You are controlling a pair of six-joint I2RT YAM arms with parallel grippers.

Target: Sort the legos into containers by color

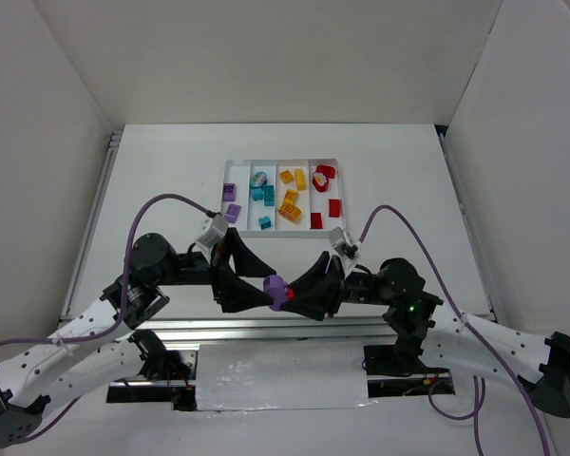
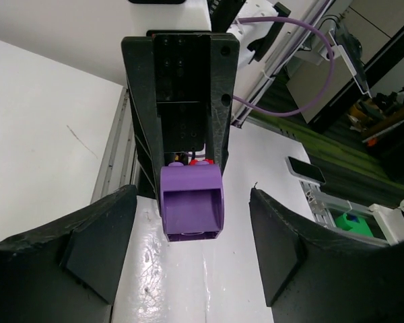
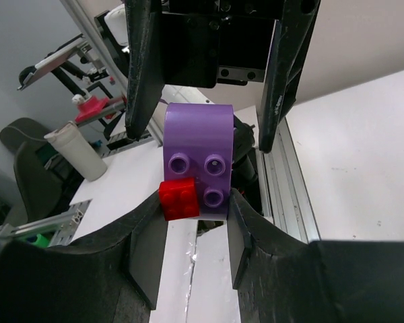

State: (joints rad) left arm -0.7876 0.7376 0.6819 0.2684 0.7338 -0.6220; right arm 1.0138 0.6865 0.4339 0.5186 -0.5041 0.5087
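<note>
Colours seemingly need separating: the right tool (image 3: pixel 196 217) pinches the purple brick (image 3: pixel 196 151), red brick (image 3: pixel 178 200) stuck on, before the spread left tool (image 2: pixel 192 202).

A purple lego (image 3: pixel 196 145) with small red lego (image 3: pixel 178 200) attached, pinched in the right claw (image 3: pixel 194 229), other legos (image 1: pixel 290 204) grouped by colour in white tray containers (image 1: pixel 283 161) beyond it

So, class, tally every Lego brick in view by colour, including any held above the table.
Purple bricks: 3, one in the right gripper
Teal bricks: 3
Orange bricks: 4
Red bricks: 4, one stuck on the held purple brick
Round multicoloured pieces: 2
Total: 16
</note>
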